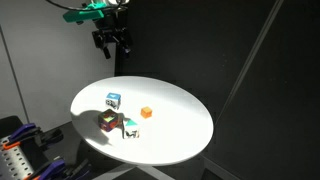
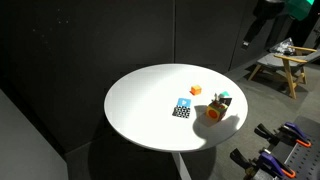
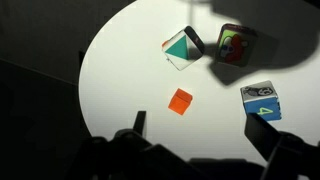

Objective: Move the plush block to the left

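Standoff: hovering high near far edge of round table (image 1: pixel 185 125) with gripper (image 1: pixel 112 42) spread wide and empty; sighting plush block (image 1: pixel 108 122) well below, toward near edge, near blue-and-white cube (image 1: pixel 113 99).

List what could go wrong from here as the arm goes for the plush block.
1. The gripper hangs open, high above the table. The blue-and-white cube and a white cube with a teal triangle sit close to the plush block, so descending fingers may knock one of them.
2. The plush block lies fairly near the table's rim, so a clumsy shove might send it off.
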`<state>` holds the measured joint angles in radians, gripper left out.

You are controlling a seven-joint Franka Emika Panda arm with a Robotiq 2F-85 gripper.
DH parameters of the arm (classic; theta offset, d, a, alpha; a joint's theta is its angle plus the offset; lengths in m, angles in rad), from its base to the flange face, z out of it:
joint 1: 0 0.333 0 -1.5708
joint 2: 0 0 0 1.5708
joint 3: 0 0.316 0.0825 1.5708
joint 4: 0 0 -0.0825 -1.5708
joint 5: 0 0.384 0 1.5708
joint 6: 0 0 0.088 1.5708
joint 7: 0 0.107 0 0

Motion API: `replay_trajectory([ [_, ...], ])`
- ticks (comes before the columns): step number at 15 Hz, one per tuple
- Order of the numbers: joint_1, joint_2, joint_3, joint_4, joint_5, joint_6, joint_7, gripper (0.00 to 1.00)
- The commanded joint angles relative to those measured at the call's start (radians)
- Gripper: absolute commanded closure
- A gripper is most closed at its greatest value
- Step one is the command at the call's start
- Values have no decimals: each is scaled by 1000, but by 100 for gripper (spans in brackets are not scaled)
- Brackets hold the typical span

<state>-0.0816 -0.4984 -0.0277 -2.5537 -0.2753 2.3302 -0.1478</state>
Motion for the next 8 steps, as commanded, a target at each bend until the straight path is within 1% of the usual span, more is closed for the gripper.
replay_trajectory([
  [1,5,0,-4,1,-2,-2,2,0],
  [6,5,4,-4,3,0,4,8,0],
  [8,18,20,-10,14,21,1,-4,0],
])
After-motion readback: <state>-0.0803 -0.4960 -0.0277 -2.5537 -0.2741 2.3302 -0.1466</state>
